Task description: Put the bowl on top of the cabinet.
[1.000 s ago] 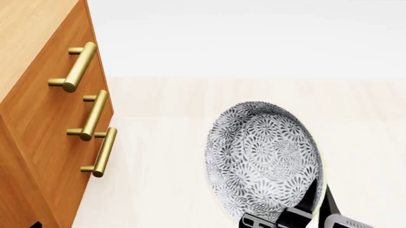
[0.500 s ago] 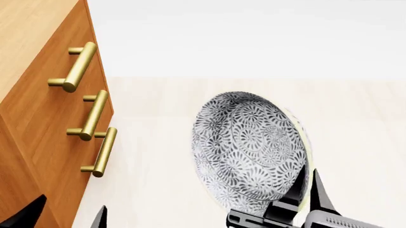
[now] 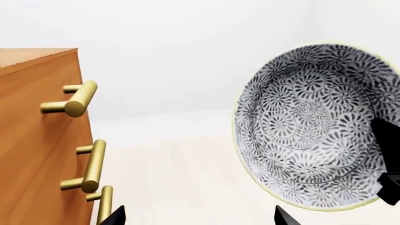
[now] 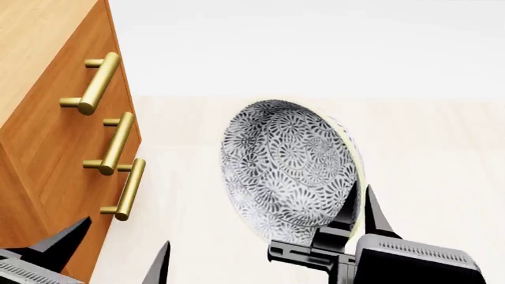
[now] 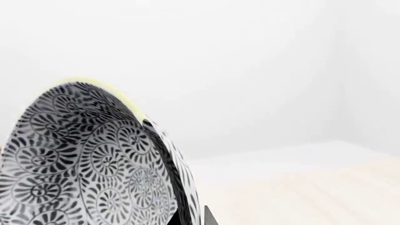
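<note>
The bowl (image 4: pixel 288 168), grey-and-white floral with a pale rim, hangs tilted on its side in the air to the right of the cabinet (image 4: pixel 47 154). My right gripper (image 4: pixel 356 216) is shut on its lower rim, one finger inside and one outside. The right wrist view shows the bowl (image 5: pixel 81 159) close up, with my right gripper (image 5: pixel 187 208) pinching its wall. My left gripper (image 4: pixel 122 245) stands open and empty beside the cabinet front, low in the head view. From the left wrist, the bowl (image 3: pixel 312 126) faces me, apart from the left gripper (image 3: pixel 200 218).
Three brass bar handles (image 4: pixel 99 83) stick out from the cabinet's drawer fronts (image 3: pixel 31 140), close to my left fingers. The lighter wood top (image 4: pixel 32 35) shows at the upper left. Pale floor (image 4: pixel 205 136) and a white wall lie beyond.
The bowl has risen and shifted left toward the cabinet, held by my right gripper. My left gripper has come up into the head view at the lower left.
</note>
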{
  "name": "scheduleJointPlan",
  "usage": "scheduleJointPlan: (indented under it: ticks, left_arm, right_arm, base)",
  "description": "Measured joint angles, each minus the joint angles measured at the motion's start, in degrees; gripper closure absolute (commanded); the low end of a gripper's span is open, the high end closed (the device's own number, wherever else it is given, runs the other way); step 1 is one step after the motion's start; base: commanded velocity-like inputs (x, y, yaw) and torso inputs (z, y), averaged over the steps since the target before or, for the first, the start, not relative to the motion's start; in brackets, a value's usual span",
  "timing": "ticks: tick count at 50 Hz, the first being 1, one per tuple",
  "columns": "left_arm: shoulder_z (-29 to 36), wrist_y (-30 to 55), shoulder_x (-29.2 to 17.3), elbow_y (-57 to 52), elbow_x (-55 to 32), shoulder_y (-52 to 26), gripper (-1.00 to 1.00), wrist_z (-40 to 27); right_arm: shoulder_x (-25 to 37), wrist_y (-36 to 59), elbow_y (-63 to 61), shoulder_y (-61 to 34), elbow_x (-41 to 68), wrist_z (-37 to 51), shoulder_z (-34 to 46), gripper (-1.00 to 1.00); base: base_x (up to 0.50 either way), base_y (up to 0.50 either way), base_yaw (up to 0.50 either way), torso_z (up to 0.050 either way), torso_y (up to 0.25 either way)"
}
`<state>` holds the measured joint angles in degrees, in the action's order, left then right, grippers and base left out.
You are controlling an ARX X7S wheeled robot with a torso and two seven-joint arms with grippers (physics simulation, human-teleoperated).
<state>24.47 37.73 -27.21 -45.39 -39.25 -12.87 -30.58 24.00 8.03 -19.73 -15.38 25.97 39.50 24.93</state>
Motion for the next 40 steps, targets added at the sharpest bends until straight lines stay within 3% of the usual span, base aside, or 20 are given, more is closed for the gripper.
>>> scheduleJointPlan:
  ticks: [25,40]
  left_arm:
    - [0.5,15.5,2.7,-6.8,-8.8,-12.4,-1.00,-9.2]
    - [-0.5,16.5,2.2,-6.1,-10.4,-14.8,-1.00,-9.7]
  right_arm:
    - [-1.0,-7.5,11.2,-6.0,4.7,-17.0,3.6,1.00]
    - [0.5,-9.4,10.9,-4.9,5.9,-19.5,3.4,1.00]
  base:
    - [0.00,0.00,0.00,0.000,0.001]
    - [0.00,0.00,0.00,0.000,0.000]
